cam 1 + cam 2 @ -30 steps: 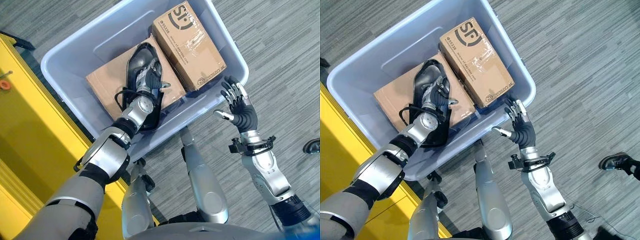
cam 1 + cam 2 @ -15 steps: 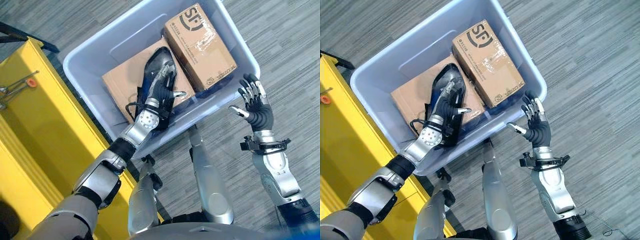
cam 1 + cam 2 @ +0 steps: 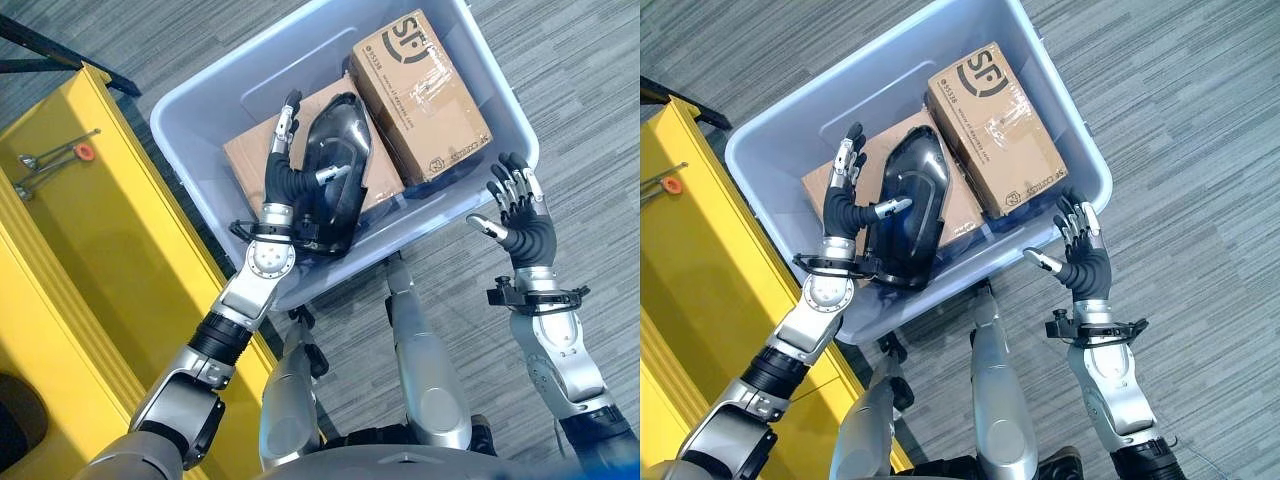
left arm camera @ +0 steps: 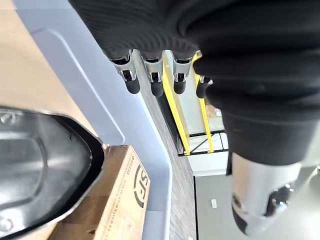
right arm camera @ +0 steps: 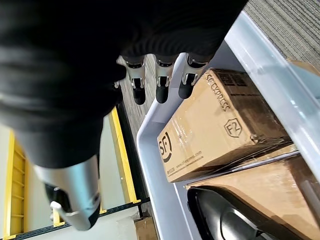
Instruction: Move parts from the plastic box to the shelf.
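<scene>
Black part: a glossy black moulded shell (image 3: 330, 185) lies in the plastic box, on the flat carton; its long axis runs from about 1 o'clock, the narrower rounded end, down to 7 o'clock, the wider end by the box's near wall.
Plastic box: pale blue-grey tub (image 3: 215, 80) on the grey carpet, set on a slant, its near rim between the two hands.
Flat carton: brown cardboard (image 3: 250, 160) under the shell, toward 9 o'clock inside the tub.
Printed carton: a thicker brown box (image 3: 425, 95) just beside the shell at 2 o'clock, its long axis running 11 to 5 o'clock; black printing and clear tape show on its top face.
Left hand: (image 3: 285, 180) inside the tub at the shell's 9 o'clock side, fingers straight and spread toward 12 o'clock, thumb held above the shell's edge; nothing is clasped.
Right hand: (image 3: 520, 215) outside the tub, just beside its near corner at 4 o'clock, fingers spread and empty.
Yellow shelf: (image 3: 90, 260) runs along the tub's 8 o'clock side.
Metal tool: a small piece with an orange ring (image 3: 55, 160) lies on the shelf.
</scene>
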